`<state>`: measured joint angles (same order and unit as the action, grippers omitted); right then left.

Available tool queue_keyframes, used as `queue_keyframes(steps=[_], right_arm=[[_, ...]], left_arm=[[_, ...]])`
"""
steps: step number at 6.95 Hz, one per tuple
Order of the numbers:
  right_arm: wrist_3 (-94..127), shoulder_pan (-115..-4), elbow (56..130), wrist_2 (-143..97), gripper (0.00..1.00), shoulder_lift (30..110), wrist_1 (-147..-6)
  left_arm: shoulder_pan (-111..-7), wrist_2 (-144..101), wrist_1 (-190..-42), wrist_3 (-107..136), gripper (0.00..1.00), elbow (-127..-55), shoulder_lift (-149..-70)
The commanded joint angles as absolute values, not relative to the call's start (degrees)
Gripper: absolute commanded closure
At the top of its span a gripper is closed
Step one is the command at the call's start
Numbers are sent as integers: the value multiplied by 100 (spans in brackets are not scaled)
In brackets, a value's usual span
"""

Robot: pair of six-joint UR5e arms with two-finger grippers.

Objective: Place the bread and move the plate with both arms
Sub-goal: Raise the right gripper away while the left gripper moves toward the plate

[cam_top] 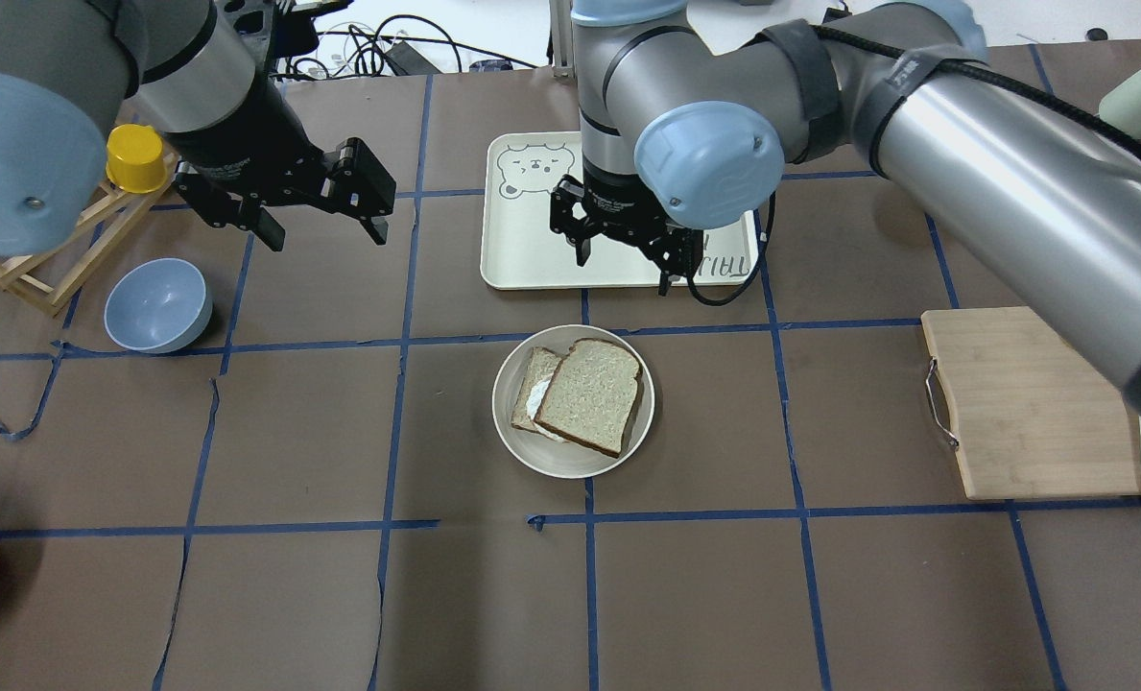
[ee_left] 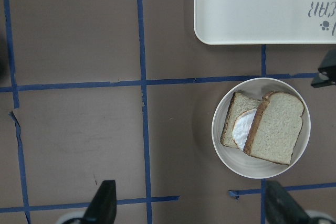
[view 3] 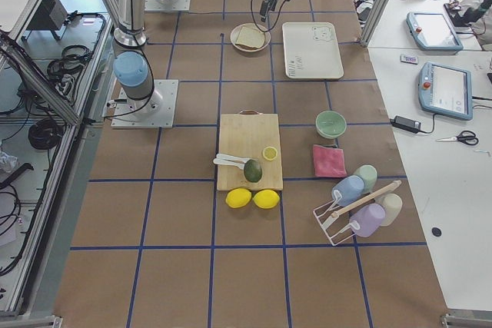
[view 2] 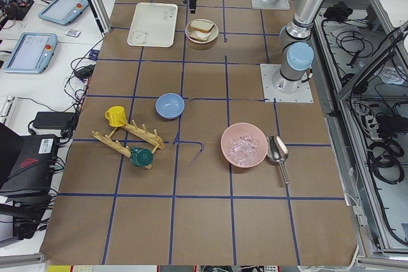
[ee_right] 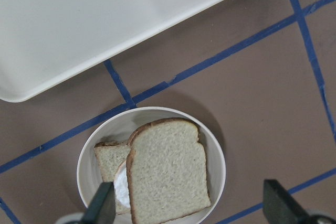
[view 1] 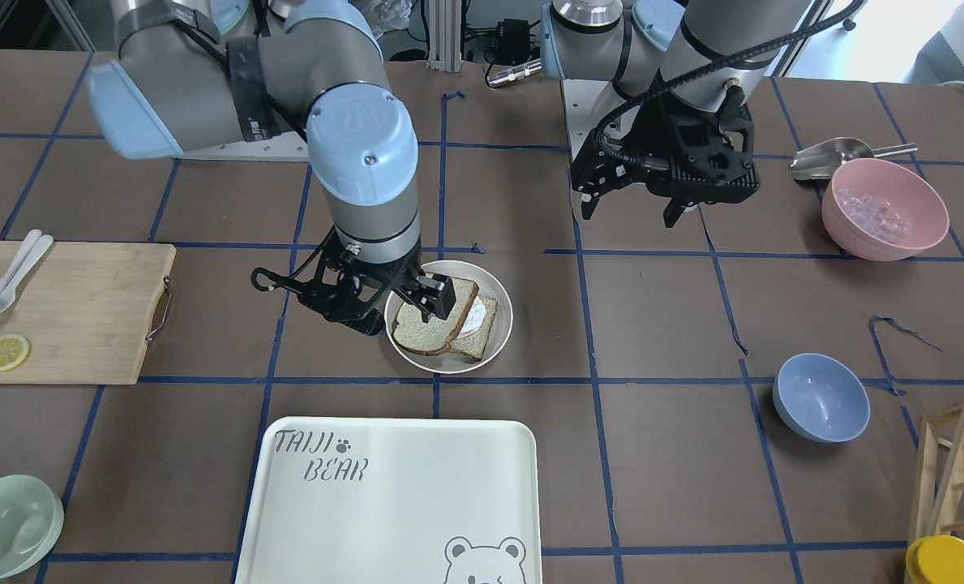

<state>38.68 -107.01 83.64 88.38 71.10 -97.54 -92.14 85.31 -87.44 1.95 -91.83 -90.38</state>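
Note:
The bread [cam_top: 589, 393] lies flat on the round cream plate [cam_top: 570, 463] at the table's middle. It partly covers a smaller slice with fried egg [cam_top: 532, 389]. My right gripper [cam_top: 628, 266] is open and empty and hangs above the plate. In the right wrist view the bread [ee_right: 165, 169] and the plate [ee_right: 218, 150] lie below its spread fingertips [ee_right: 278, 203]. My left gripper [cam_top: 323, 230] is open and empty, raised well to the left of the plate. The left wrist view shows the plate [ee_left: 226, 156] and the bread [ee_left: 275, 127] off to one side.
The TAIJI BEAR tray [cam_top: 532, 250] lies just beyond the plate. A blue bowl [cam_top: 157, 305] and a wooden rack with a yellow cup [cam_top: 135, 156] are on the left. A wooden cutting board [cam_top: 1031, 403] is on the right. A pink bowl [view 1: 883, 209] stands near my left arm.

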Motion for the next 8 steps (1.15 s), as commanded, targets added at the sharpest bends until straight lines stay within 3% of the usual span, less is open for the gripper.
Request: queue_keyframes(steps=[1,3,8], right_arm=[[2079,-9901,8376,8895,0,7635,-9232],[814,-9362,8376,8833,0,7944,-8642],[0,-8850,8376,8921,0,8593,-8632]], left_arm=[[-9290,8508,-8257,604,0,-9804,-9271],[-9482,8490,-6949,1296,0,-10727,-9587],[-9975,8490,-5198,1503,0,-11697,-10536]])
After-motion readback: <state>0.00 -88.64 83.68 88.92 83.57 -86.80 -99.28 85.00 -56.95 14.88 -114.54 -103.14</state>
